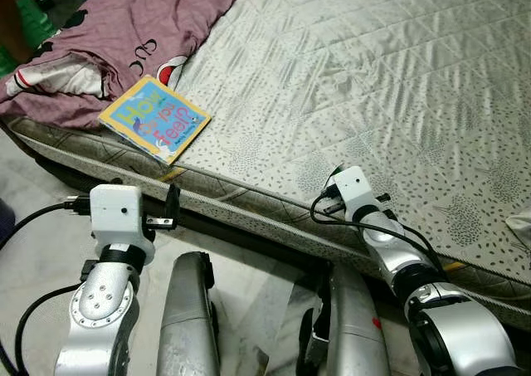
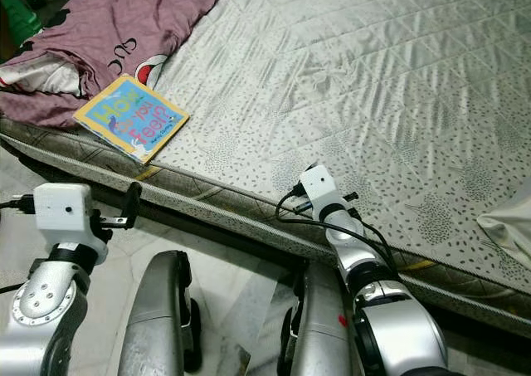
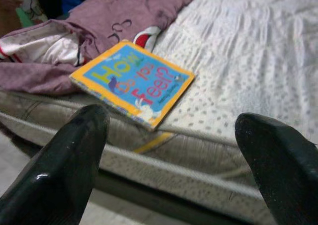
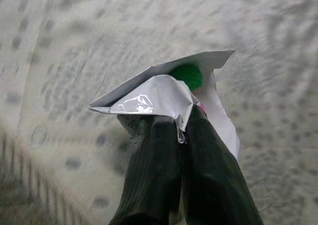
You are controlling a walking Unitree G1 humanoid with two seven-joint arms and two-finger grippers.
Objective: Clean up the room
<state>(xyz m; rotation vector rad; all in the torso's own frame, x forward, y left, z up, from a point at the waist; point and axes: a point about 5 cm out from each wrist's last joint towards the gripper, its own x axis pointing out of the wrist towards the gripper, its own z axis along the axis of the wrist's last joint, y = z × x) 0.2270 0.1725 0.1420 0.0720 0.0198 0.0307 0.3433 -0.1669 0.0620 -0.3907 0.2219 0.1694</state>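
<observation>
One picture book [image 1: 154, 117], blue cover with yellow border. One purple blanket [image 1: 124, 36], bunched. One quilted mattress [image 1: 373, 85]. One crumpled wrapper [image 4: 164, 93], silvery white. One pale cloth [image 2: 508, 222] at mattress edge. Two grippers: left gripper [image 3: 174, 160], right gripper [image 4: 181, 135]. Two silver legs [image 1: 191, 318]. One person's arm [image 1: 12, 15] at far corner.

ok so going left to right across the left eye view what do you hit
purple blanket → left hand, off the bed's edge → picture book on the mattress → right arm's wrist over the mattress edge → bare grey quilted mattress
</observation>
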